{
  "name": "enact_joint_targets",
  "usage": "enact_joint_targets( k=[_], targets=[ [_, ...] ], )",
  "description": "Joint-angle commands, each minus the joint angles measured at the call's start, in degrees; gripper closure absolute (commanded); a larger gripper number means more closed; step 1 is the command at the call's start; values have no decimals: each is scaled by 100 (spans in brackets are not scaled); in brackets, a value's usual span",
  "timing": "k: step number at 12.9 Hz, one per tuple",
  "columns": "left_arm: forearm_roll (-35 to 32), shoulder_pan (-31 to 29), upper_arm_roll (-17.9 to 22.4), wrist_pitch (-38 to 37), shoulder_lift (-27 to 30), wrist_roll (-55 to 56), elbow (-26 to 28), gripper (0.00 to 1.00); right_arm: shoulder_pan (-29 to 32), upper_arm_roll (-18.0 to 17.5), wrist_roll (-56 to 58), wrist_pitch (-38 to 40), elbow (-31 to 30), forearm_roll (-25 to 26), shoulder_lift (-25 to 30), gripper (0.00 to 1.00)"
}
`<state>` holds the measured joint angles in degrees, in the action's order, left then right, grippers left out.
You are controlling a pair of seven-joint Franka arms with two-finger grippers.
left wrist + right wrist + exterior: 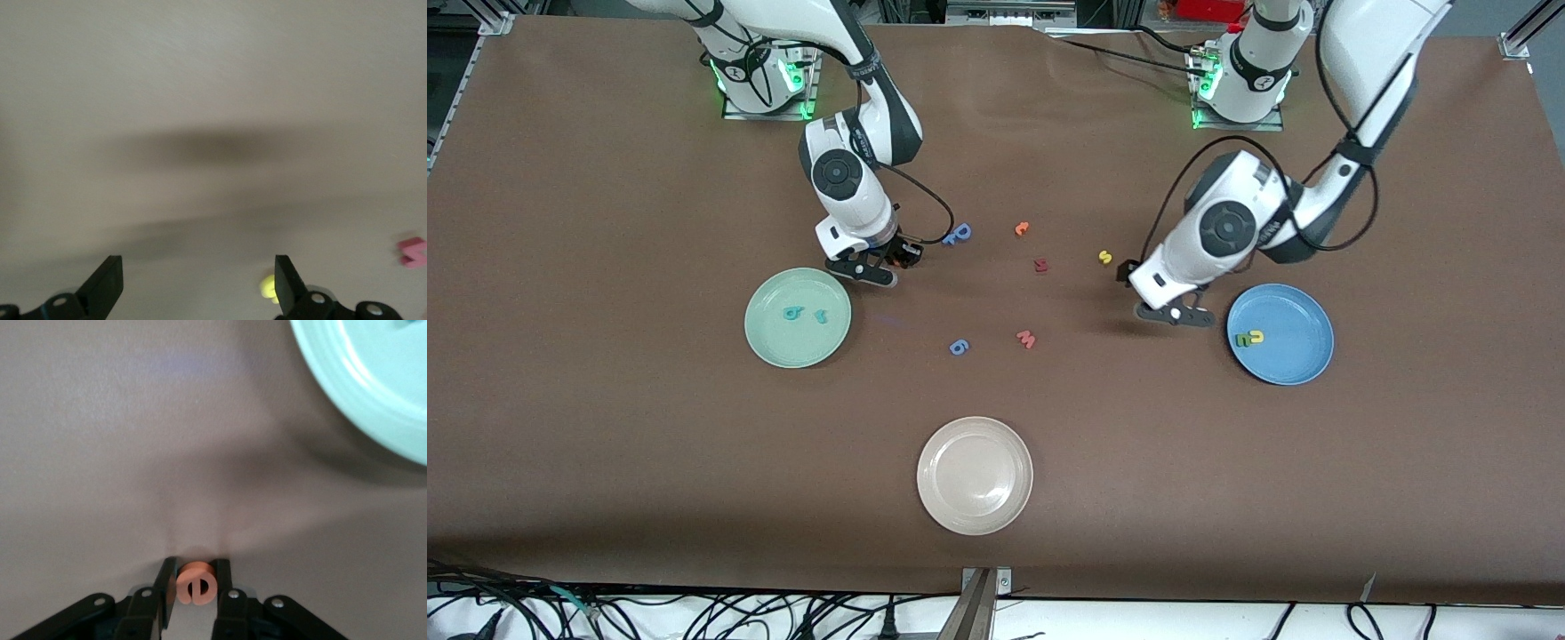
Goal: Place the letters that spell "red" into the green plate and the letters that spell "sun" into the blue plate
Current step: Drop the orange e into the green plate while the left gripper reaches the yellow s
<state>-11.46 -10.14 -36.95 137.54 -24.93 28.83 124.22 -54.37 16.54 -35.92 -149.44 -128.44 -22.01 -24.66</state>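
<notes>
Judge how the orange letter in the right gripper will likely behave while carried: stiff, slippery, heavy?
The orange e looks like thick foam, so probably very light. The right gripper, shut on its edges, likely dents it slightly, so slipping seems unlikely. It keeps its shape between the fingers, suggesting fair stiffness.

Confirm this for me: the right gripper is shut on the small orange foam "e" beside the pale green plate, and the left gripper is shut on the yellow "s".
Only the left part is wrong. The left gripper is open and holds nothing, as the left wrist view shows; the small yellow foam "s" lies on the table. The right gripper is indeed shut on the small orange foam "e" beside the round pale green plate.
</notes>
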Motion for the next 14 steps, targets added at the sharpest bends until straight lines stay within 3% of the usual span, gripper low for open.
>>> enact_joint_targets(
  k=[1, 3, 6, 9, 14],
  targets=[
    [-137, -14, -119, 1018, 269, 403, 848, 0, -74, 357, 260, 545, 169, -67, 180, 84],
    [-207, 257, -146, 1020, 321, 814, 867, 0, -74, 804, 768, 1352, 493, -67, 277, 85],
    [-874, 460, -198, 1029, 348, 1824, 964, 0, -65, 1499, 1533, 2662, 1214, -49, 260, 85],
    [-1270, 505, -198, 1300, 234, 2283, 1051, 0, 48, 2062, 2656, 2824, 1348, -23, 94, 84],
    [-1999, 470, -190, 1582, 50, 2820, 1219, 2, 453, 2116, 3784, 2683, 1304, -76, -460, 84]
  ],
)
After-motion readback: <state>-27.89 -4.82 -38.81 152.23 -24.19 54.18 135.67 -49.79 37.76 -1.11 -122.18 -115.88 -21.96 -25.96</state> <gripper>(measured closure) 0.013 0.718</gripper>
